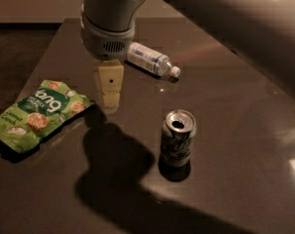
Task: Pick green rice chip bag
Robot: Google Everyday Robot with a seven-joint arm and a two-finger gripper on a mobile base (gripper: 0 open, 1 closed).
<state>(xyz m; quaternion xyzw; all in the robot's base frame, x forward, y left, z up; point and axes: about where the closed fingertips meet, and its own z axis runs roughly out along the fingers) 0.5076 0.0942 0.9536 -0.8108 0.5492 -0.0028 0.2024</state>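
Landmark: soda can (178, 138), upright on the dark table (244, 130), top opened, standing near the middle of the surface.

My gripper (109, 99): left of the can and somewhat farther back, pointing down at the table under my grey wrist housing (110, 21). It presents one tan face with a small dark hole. Whether it is parted or closed I cannot tell from this angle. It holds nothing. Its tip is just beside the near corner of the bag, apart from it. The tip does not touch the table.

Green rice chip bag (37, 113): well left of the can, beyond my gripper as seen from the can. It lies flat, printed side up, with the dark-green patch and white lettering toward the back, close to the table's left edge.

Clear plastic bottle (152, 60): behind the can and slightly left, lying on its side, cap end pointing right, apart from the can.

My arm's shadow (118, 165): on the table directly left of the can, stopping just short of the can's base.
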